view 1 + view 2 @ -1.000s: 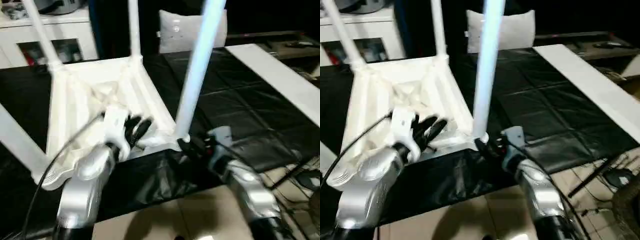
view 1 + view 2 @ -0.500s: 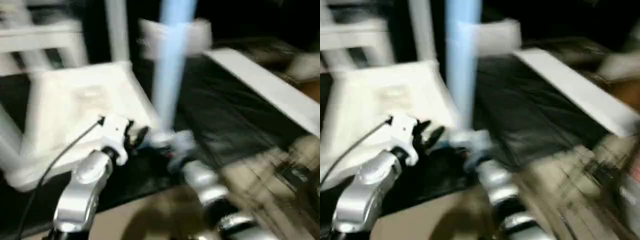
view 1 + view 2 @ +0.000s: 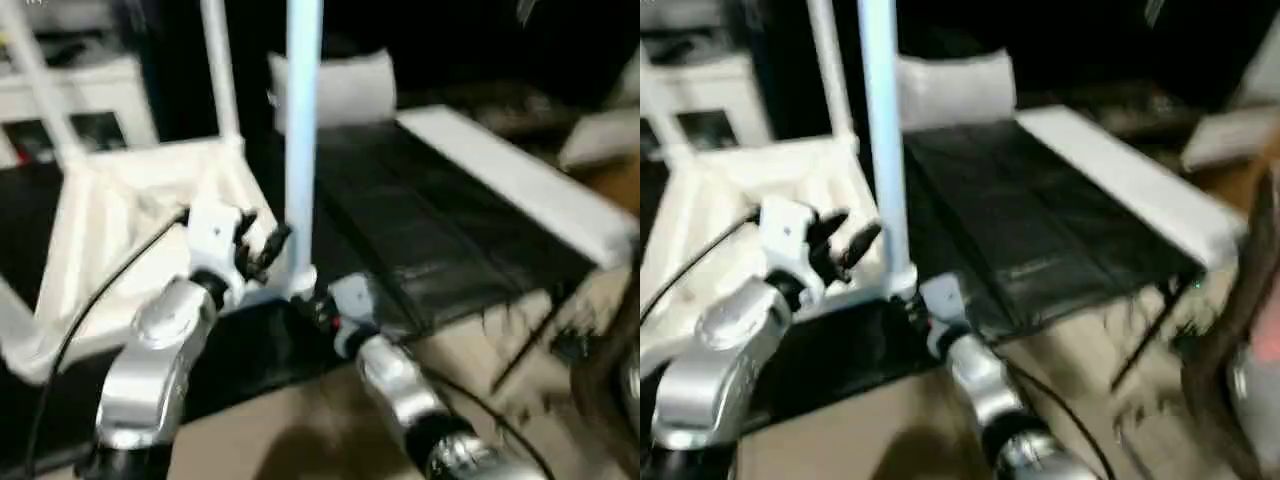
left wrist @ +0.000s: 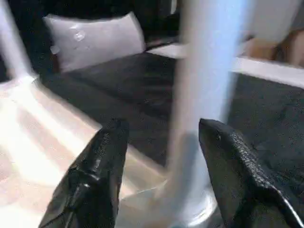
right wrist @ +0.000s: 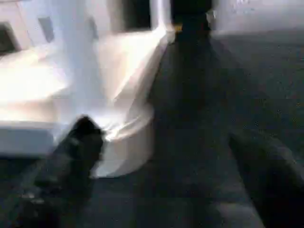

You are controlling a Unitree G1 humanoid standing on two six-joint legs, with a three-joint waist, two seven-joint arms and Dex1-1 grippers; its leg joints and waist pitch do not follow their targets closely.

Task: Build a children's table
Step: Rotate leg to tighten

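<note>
Trouble, as I judge it, centres on the near leg, which stands upright in the rounded corner socket of the children's table; that table lies upside down, ribbed underside up, on the black-covered worktop, its near edge close to the worktop's front edge. Whether this leg is pushed fully home cannot be told, so a sideways knock from either arm could tilt it or work it loose. The left hand hovers just beside the leg above the ribbed underside, its fingers parted about halfway and holding nothing; in the left wrist view the leg rises in the gap between them without visibly touching either. A careless closing or swing here could shove the leg off upright. The right hand sits low beside the socket at the table's near corner, fingers spread wide and empty, and a push from it could slide the whole table along the slippery-looking cover, or toward the edge and the floor. Two further legs stand at the far corners, so a jolt to the top would shake them too. As for containers, the only holders in sight are the corner sockets, each visible one filled by its leg; a white pillow lies beyond.
</note>
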